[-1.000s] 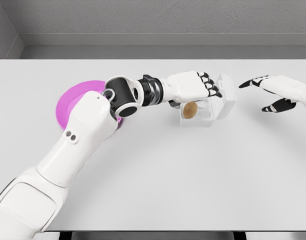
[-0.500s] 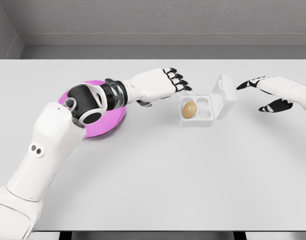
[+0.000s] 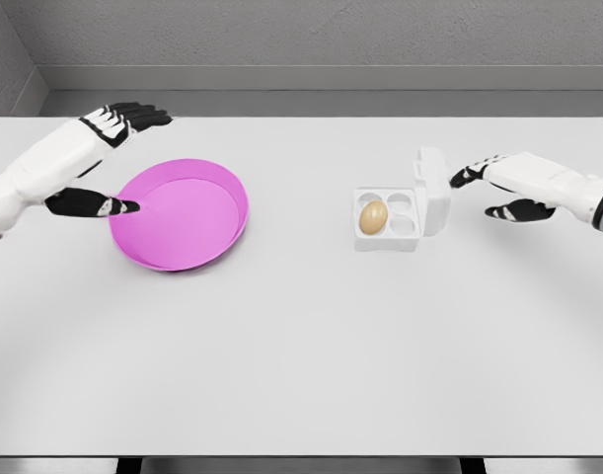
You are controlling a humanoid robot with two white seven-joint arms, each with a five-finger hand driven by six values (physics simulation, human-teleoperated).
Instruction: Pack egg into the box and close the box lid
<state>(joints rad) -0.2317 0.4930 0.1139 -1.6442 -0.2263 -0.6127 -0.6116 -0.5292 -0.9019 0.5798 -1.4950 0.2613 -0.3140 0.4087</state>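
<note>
One egg [image 3: 372,216], one box [image 3: 404,209], one pink bowl [image 3: 181,218], seemingly four box cups.

left hand [image 3: 79,163]: way out at the left edge, fingers spread, holding nothing
right hand [image 3: 508,183]: reaching in from the right, fingers loose, empty too

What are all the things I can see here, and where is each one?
egg: one, brown, in the front-left cup of the box
box: one, white, right of the table's middle, its lid raised at its right side
bowl: one, pink, holding nothing, on the left part
table: one, white, under everything
left robot hand: one, white with black fingers, open, at the bowl's left rim
right robot hand: one, white with black fingers, open, just right of the lid
</note>
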